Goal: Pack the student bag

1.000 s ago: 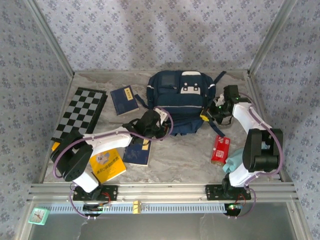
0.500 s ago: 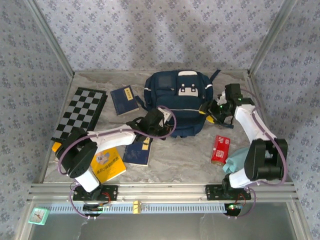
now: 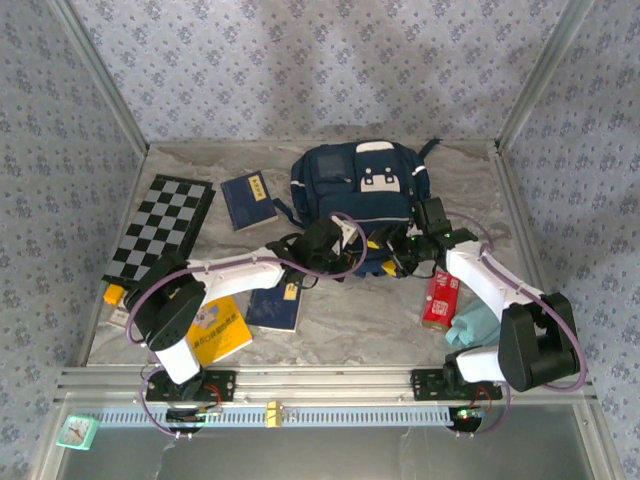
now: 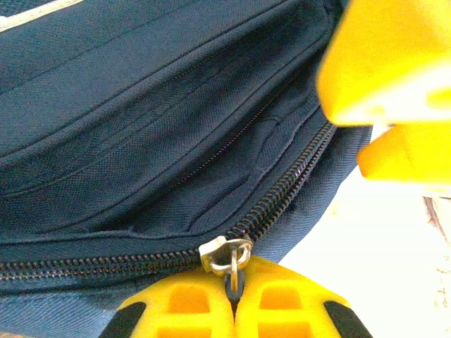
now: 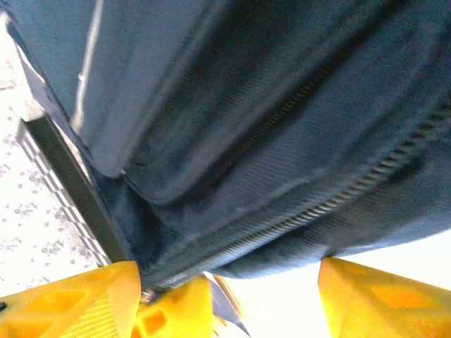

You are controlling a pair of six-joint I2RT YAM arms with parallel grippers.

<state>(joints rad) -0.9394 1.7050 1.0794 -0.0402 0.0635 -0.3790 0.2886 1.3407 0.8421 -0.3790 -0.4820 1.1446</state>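
The left gripper (image 4: 232,304) is pressed together on the small metal tab of the zipper slider (image 4: 225,253). The step in hand therefore looks to be the opening of the main zipper of the student bag (image 4: 141,120) (or perhaps the closing, I cannot say which).

To do it well, I think the pull should go along the line of the teeth, not away from the cloth. It should also go slowly, because the tab is thin and may slip out of the yellow fingers. The bag is soft and needs a counter-hold near the slider; otherwise the whole bag may slide with the pull.

The right gripper (image 5: 261,299) is at this same lower edge, its fingers spread wide with bright table between them. The bag's seam lies against one finger, but I cannot see a real hold.

In the top view the bag lies at the far middle of the table (image 3: 340,330). A chessboard (image 3: 160,225) and a blue notebook (image 3: 248,200) lie to its left.
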